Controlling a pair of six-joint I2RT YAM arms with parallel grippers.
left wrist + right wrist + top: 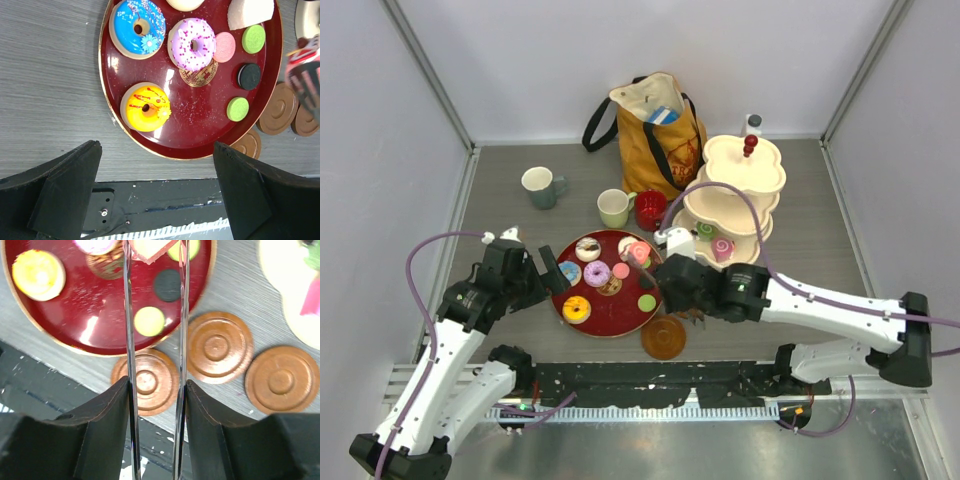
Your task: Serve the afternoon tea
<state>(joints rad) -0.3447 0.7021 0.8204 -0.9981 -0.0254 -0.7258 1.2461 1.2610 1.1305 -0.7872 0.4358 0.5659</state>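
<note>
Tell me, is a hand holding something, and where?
The right hand seems to pinch the pink-and-cream cake slice with metal tongs it holds. The left hand is open and empty.

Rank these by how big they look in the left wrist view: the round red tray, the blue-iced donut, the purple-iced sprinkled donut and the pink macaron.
Largest: round red tray.
Next: blue-iced donut and purple-iced sprinkled donut, which look too alike to rank.
Smallest: pink macaron.

Three brown saucers lie flat near the cream stand bearing roll cakes.
</note>
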